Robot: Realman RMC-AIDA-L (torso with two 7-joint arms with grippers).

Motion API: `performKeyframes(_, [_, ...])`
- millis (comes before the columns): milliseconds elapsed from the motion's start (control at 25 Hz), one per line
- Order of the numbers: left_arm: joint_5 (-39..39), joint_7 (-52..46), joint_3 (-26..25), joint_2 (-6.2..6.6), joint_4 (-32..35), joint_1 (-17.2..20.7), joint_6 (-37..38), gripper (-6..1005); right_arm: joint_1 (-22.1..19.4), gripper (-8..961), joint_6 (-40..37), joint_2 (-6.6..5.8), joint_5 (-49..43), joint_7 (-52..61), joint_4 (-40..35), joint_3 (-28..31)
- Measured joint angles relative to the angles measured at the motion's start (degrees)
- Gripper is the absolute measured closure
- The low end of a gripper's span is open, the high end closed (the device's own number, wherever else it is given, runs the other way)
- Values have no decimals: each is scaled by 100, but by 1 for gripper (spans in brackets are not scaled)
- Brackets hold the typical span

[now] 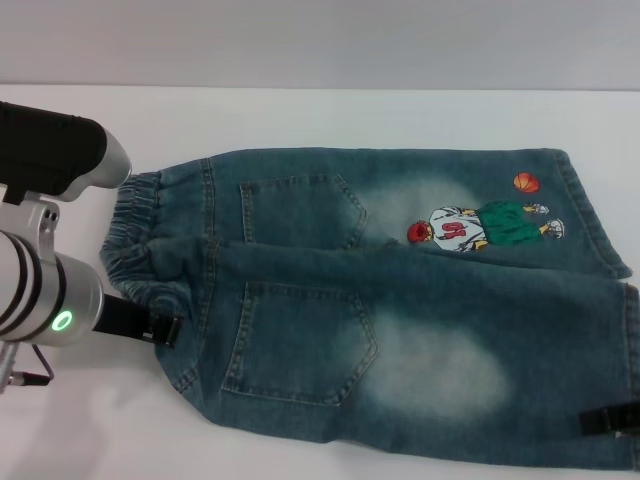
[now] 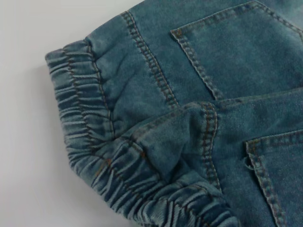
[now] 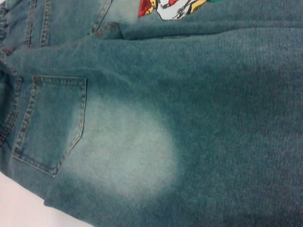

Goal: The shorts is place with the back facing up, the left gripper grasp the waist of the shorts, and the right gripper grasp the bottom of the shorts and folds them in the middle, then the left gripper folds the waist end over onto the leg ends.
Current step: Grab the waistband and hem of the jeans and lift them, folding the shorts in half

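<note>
The shorts (image 1: pixel 400 300) lie flat on the white table, back up, with both patch pockets showing. Their waist (image 1: pixel 135 230), a puckered elastic band, points left. The leg ends (image 1: pixel 600 215) point right, and the far leg carries the cartoon print (image 1: pixel 480 225). My left gripper (image 1: pixel 160 328) sits against the near corner of the waist. At the near leg's hem, by the picture's right edge, my right gripper (image 1: pixel 605 420) rests on the denim. The left wrist view shows the ruffled waist (image 2: pixel 80 109) close up. The right wrist view shows the near leg (image 3: pixel 189 118) and a pocket (image 3: pixel 52 118).
The white table (image 1: pixel 300 115) runs bare behind the shorts and to their left. My thick black and silver left arm (image 1: pixel 40 290) with its green light fills the left edge. The near leg slightly overlaps the far leg along the middle seam.
</note>
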Motion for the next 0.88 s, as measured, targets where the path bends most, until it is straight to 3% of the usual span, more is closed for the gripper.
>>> performKeyframes(560, [0,-32,-35,-7,17,-22,-1,809,-38,329,144,-62,-109,197,44,53])
performKeyframes(880, [0,-33,-42,-7,19,-25,-10,809,-16,330,189,-30,-241,224,11,14])
